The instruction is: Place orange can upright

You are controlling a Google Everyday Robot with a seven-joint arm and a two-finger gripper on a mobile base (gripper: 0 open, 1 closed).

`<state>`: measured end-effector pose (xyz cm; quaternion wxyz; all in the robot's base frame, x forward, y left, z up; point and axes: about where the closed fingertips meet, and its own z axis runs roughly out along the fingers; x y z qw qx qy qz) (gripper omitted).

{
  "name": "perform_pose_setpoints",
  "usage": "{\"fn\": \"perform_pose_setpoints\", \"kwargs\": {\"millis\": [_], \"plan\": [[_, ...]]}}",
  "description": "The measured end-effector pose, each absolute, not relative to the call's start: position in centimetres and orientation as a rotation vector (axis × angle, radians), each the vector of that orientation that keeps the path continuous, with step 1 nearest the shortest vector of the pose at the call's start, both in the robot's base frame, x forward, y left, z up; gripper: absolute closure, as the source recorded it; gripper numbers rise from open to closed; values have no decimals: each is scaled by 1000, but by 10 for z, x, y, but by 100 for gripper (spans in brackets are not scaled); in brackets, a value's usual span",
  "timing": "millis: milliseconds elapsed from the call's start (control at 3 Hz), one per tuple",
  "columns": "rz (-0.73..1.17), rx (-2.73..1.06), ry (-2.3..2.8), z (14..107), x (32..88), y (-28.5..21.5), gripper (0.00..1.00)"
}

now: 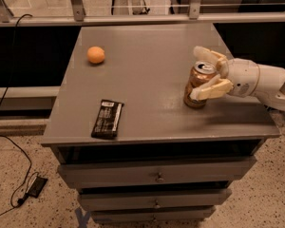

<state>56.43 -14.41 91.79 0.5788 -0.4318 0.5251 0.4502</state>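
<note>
The orange can (pixel 197 87), coppery with a silver pull-tab top, stands upright on the right part of the grey cabinet top (pixel 147 65). Its base looks to be resting on the surface. My gripper (pixel 195 74) reaches in from the right. One cream finger (pixel 208 56) lies behind the can's top and the other (pixel 212 89) crosses its front side, so the gripper is open around the can. The white arm (pixel 256 80) extends off the right edge.
A small round orange fruit (pixel 96 55) lies at the back left. A dark snack bar wrapper (pixel 107 118) lies near the front edge at the left. Drawers (pixel 156 175) sit below the top. A metal rail (pixel 133 18) runs behind the cabinet.
</note>
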Motion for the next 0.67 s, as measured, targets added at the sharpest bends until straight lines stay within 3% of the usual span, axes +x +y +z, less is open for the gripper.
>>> {"fn": "perform_pose_setpoints", "kwargs": {"millis": [667], "plan": [[1010, -1064, 1276, 919, 561, -152, 0]]}}
